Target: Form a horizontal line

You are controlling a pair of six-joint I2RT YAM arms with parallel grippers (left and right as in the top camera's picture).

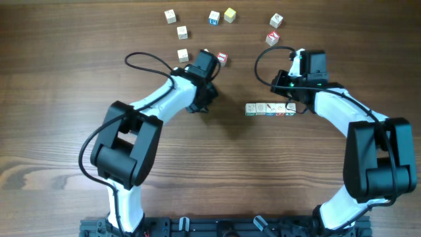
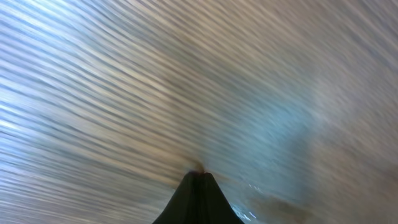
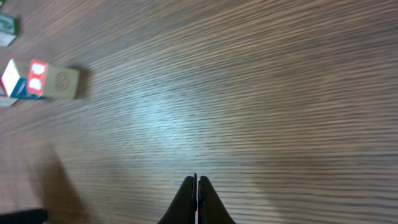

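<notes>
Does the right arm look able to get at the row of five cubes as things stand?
Probably yes. The row of five cubes lies close beside the right arm, with only bare table between them. Its jaws are shut, so they would need opening for a grasp.

The desk (image 1: 59, 131) was dark brown wood, and it filled the whole overhead view. Thin lines in the wood ran from side to side. A black bar (image 1: 217, 227) lay along the near edge of the desk. Light made a pale bluish shine (image 3: 161, 118) on the desk top. In the left wrist view the wood looked blurry.
</notes>
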